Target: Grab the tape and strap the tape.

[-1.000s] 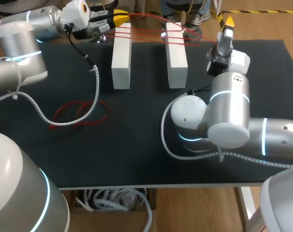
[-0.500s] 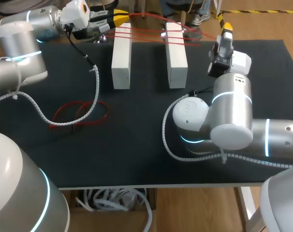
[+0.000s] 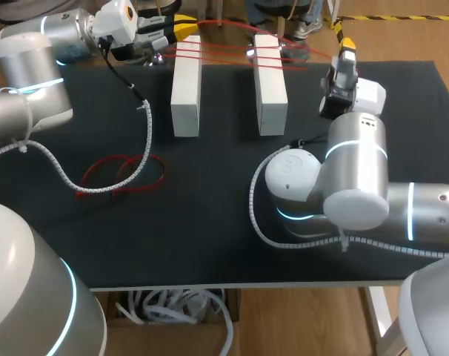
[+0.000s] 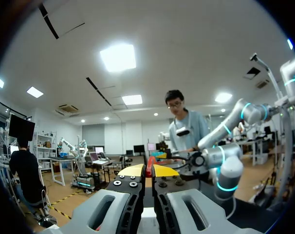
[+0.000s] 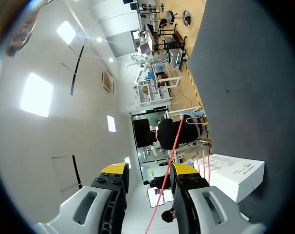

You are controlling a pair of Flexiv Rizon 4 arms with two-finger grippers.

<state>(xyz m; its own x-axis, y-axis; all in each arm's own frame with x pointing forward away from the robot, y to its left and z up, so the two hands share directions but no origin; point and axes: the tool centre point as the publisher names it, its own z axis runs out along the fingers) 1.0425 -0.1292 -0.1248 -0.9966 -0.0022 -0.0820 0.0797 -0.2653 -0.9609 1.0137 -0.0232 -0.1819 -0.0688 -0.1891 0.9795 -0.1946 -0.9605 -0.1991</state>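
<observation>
While it's strung over both blocks (image 3: 186,85), tape (image 3: 224,53): red, slack between the claws
left claw (image 4: 147,170): clamped on one end, just hold
right claw (image 5: 146,170): wide, strand inside near one finger, center before closing

Bright, even light from overhead, soft shadows

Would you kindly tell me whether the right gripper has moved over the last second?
No: the right gripper has stayed practically still.
</observation>
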